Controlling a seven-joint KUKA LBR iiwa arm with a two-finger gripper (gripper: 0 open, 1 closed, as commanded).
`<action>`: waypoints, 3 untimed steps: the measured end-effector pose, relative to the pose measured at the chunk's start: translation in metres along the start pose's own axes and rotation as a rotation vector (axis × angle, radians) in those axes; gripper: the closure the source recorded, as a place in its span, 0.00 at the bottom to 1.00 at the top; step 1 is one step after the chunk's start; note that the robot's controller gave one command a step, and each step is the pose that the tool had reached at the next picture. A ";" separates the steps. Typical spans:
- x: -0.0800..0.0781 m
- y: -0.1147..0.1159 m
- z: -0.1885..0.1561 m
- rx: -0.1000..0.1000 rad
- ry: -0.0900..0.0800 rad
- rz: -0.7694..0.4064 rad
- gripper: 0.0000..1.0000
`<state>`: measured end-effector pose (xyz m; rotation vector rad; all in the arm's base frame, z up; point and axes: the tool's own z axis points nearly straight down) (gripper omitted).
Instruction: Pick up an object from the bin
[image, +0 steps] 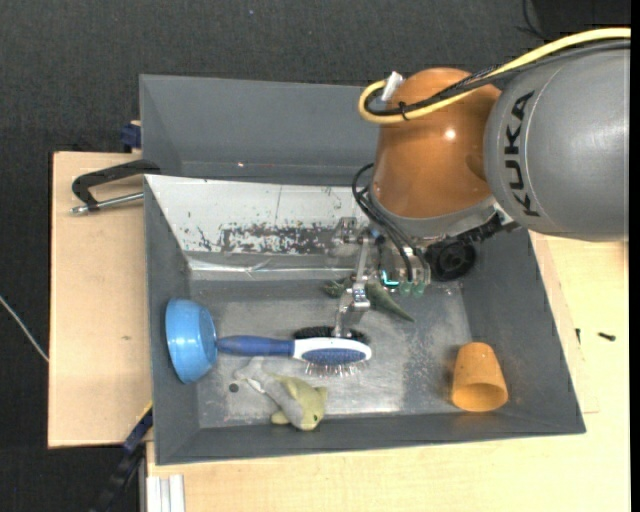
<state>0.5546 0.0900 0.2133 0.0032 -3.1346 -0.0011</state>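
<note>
Gripper (352, 303) of a KUKA arm hangs low over the middle of a grey metal bin (420, 350) during a picking trial, as seen from a spot above the bin's near rim. The arm reaches in from 3 o'clock, its orange wrist cover (440, 140) bulking over the 1 o'clock corner. The tool points steeply down, most likely so that it clears the sloped walls. From here I cannot tell whether the claw is spread or pressed together, and nothing can be seen pinched in it. The nearest candidate is a small dark green piece (388, 300), slim and pointed, lying on the floor just at the gripper's 3 o'clock side; whether the two touch is unclear. Just at the gripper's 6 o'clock lies the bristle head (335, 355) of a blue brush (255, 346), whose handle runs toward 9 o'clock and ends at a separate round blue bowl (190, 340) tipped against the wall, probably propped by the slope. A dark bristly thing (315, 333) sits tucked just behind the brush head. A pale yellow soft toy (298, 402) lies at 7 o'clock near the front wall, and an orange cup (477, 377) rests at 4 o'clock, well apart from the rest. Most of what is loose sits on the flat floor, seemingly because the walls shed it. By my judgement the pick is not yet made.
</note>
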 end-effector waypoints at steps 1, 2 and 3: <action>0.033 -0.011 0.143 -0.001 -0.014 -0.231 0.00; 0.030 -0.010 0.139 -0.002 -0.022 -0.230 1.00; 0.017 -0.043 -0.047 0.004 -0.021 -0.493 1.00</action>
